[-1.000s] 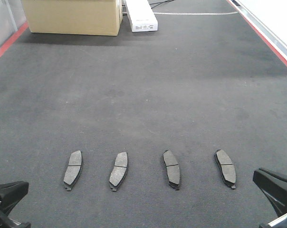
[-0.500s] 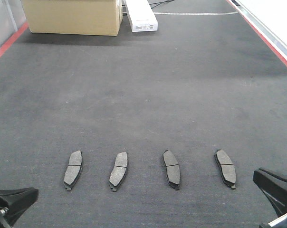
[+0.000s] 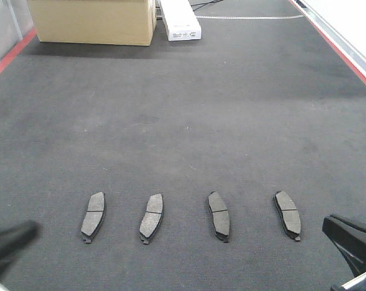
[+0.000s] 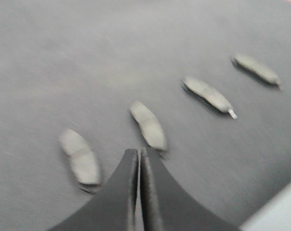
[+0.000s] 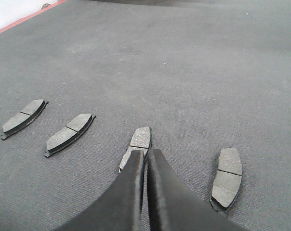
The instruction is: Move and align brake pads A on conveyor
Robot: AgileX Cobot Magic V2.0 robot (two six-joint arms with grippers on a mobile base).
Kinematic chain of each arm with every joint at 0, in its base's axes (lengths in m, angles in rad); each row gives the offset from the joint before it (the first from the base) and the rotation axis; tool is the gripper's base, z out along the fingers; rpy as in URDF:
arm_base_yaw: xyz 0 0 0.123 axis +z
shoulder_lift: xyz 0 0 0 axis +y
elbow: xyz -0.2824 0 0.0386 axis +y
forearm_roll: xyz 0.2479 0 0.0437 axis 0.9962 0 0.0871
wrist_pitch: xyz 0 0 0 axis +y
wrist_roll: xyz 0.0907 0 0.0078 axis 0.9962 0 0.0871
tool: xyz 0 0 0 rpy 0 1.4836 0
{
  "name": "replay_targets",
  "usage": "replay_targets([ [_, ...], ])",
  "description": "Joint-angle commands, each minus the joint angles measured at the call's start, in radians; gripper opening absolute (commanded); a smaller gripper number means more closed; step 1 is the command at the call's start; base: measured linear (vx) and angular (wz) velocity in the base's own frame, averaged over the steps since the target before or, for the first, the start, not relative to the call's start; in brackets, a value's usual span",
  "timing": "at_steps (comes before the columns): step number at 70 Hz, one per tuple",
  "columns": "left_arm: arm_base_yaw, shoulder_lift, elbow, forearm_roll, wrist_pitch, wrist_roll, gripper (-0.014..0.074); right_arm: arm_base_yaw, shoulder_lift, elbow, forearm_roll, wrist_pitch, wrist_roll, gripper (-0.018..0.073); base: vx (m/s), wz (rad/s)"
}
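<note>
Left tool (image 3: pixel 10 239) motion-blurred, cut off at front view's corner. Left wrist view all smeared; pads (image 4: pixel 148 125) lack detail. Right tool (image 5: pixel 144 173) hides part of one pad (image 5: pixel 139 140).

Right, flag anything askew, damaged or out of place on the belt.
Nothing is damaged or spilled. The four brake pads lie flat in an evenly spaced row on the conveyor. The one oddity: the left two lean slightly right, the right two slightly left, so they are not parallel.
</note>
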Motion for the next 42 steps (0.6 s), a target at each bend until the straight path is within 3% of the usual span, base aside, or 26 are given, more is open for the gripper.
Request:
replay_targets([
  [1, 0.092, -0.105, 0.002, 0.000, -0.076, 0.001, -0.0006, -0.005, 0.002, -0.028, -0.010, -0.072, -0.011, -0.0001, 0.00, 0.00],
  [19, 0.468, -0.403, 0.138, 0.009, -0.075, 0.001, -0.0006, -0.005, 0.002, -0.028, -0.010, -0.072, -0.011, -0.0001, 0.00, 0.00],
  [25, 0.568, -0.462, 0.182, 0.009, -0.076, 0.001, -0.0006, -0.005, 0.002, -0.028, -0.010, -0.072, -0.011, -0.0001, 0.00, 0.00],
  [32, 0.634, -0.524, 0.245, 0.012, -0.085, 0.001, -0.0006, -0.005, 0.002, -0.028, -0.010, -0.072, -0.011, -0.0001, 0.00, 0.00],
  [42, 0.627, -0.584, 0.340, 0.029, -0.131, 0.000, -0.0006, -0.005, 0.002, -0.028, -0.010, -0.072, -0.011, -0.0001, 0.00, 0.00],
])
